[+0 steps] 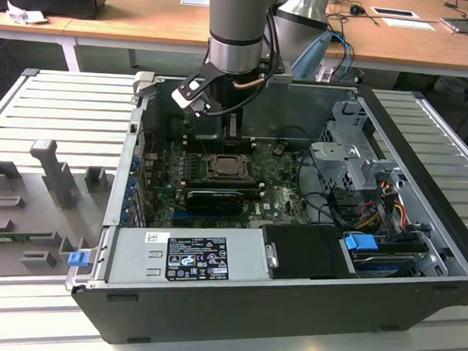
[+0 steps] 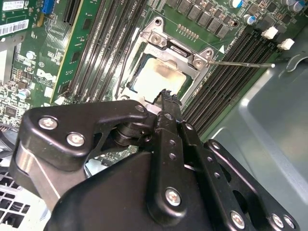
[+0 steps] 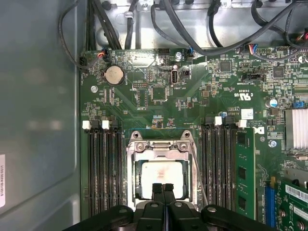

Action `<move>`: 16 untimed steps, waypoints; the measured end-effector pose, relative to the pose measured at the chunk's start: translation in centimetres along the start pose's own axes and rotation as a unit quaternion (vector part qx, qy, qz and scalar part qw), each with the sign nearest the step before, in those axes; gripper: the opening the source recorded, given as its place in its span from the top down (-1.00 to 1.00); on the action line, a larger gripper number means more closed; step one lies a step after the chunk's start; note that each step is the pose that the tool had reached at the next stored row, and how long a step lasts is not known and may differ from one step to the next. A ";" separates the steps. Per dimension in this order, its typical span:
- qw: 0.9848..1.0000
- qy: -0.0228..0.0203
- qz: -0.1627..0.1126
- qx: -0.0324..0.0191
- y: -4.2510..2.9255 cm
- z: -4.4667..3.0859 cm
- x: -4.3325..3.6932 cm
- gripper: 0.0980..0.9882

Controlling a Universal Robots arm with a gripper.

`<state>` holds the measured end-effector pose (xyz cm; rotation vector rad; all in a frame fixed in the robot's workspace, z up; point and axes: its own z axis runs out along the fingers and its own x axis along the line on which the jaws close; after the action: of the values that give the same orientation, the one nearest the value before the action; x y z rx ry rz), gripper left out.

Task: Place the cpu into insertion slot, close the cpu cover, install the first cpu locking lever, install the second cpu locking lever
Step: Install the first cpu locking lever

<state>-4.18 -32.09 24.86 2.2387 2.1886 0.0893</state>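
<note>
The cpu point(image 3: 161, 176) lies flat in the socket on the green motherboard, its dull metal top showing through the open centre of the cpu cover point(image 3: 159, 147). The cover rests down over it, also in the second wrist view point(image 2: 185, 60). One thin wire lever point(image 2: 240, 63) sticks out sideways from the socket corner. Another lever point(image 2: 121, 72) runs along the opposite side of the socket. My gripper point(image 3: 163, 188) hangs just above the socket's edge, fingers shut with nothing between them. In the exterior view the gripper point(image 1: 233, 133) sits over the socket point(image 1: 228, 169) inside the case.
Memory slots point(image 3: 103, 168) flank the socket on both sides. A long black card point(image 1: 211, 198) lies near the socket. Cables point(image 3: 202, 29) run along the board's far edge. The case wall point(image 3: 38, 120) and a drive cage point(image 1: 351, 157) bound the space.
</note>
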 end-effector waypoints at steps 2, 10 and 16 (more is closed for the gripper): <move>1.000 0.000 0.000 0.000 0.01 -0.20 0.01 0.98; 1.000 0.000 0.000 0.000 0.05 -1.05 0.03 0.98; 1.000 0.000 0.001 0.000 0.11 -2.36 0.08 0.98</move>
<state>-4.19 -32.10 27.22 2.2400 2.1872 0.0890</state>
